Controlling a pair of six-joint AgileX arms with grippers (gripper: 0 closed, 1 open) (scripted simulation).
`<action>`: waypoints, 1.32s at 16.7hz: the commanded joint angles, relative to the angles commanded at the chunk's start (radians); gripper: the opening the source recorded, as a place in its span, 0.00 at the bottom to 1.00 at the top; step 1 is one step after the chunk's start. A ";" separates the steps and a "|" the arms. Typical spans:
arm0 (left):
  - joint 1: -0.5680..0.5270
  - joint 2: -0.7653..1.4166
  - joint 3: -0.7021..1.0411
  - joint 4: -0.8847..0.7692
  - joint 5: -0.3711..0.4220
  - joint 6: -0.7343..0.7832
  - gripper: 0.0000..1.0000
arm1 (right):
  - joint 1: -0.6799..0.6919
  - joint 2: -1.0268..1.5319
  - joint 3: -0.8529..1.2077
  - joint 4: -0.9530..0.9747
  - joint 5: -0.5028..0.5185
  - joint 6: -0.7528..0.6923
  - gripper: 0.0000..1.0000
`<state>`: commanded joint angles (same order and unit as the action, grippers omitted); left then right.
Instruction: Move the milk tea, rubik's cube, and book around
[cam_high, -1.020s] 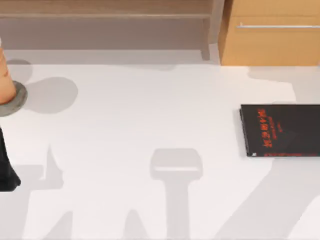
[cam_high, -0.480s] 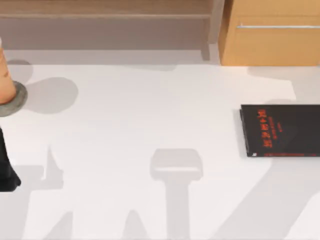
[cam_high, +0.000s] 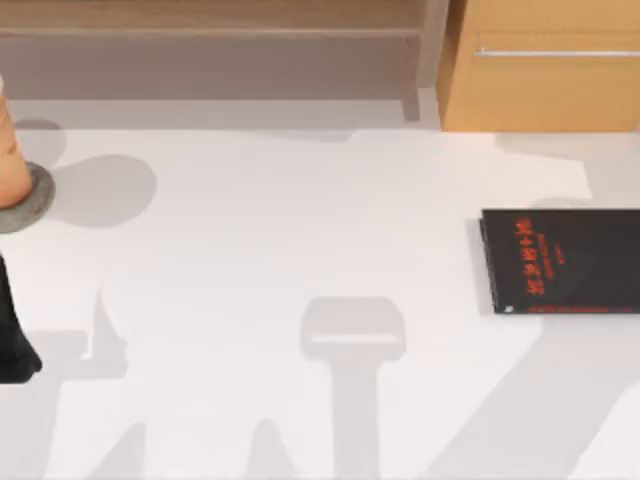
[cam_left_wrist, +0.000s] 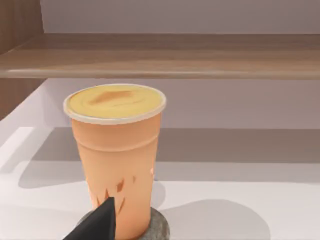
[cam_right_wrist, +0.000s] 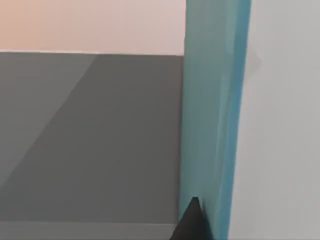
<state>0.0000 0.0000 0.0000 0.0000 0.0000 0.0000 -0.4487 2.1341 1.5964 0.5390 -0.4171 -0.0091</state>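
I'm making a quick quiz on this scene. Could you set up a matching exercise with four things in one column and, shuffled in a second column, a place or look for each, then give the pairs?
Things:
1. milk tea
2. grey disc
3. black book
4. teal book

Descriptions:
A. lies flat on the right side of the table, red lettering on its cover
B. close in front of the right wrist camera, plain cover
C. stands upright on a round base at the table's left edge
D. flat and round, under the cup

Pairs: 1-C, 2-D, 3-A, 4-B
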 joint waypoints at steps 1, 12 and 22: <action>0.000 0.000 0.000 0.000 0.000 0.000 1.00 | 0.000 0.000 0.000 0.000 0.000 0.000 0.02; 0.000 0.000 0.000 0.000 0.000 0.000 1.00 | -0.005 -0.014 -0.008 -0.004 -0.003 0.001 0.00; 0.000 0.000 0.000 0.000 0.000 0.000 1.00 | -0.004 -0.101 -0.079 0.012 0.046 0.066 0.00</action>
<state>0.0000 0.0000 0.0000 0.0000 0.0000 0.0000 -0.4525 2.0332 1.5171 0.5515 -0.3712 0.0566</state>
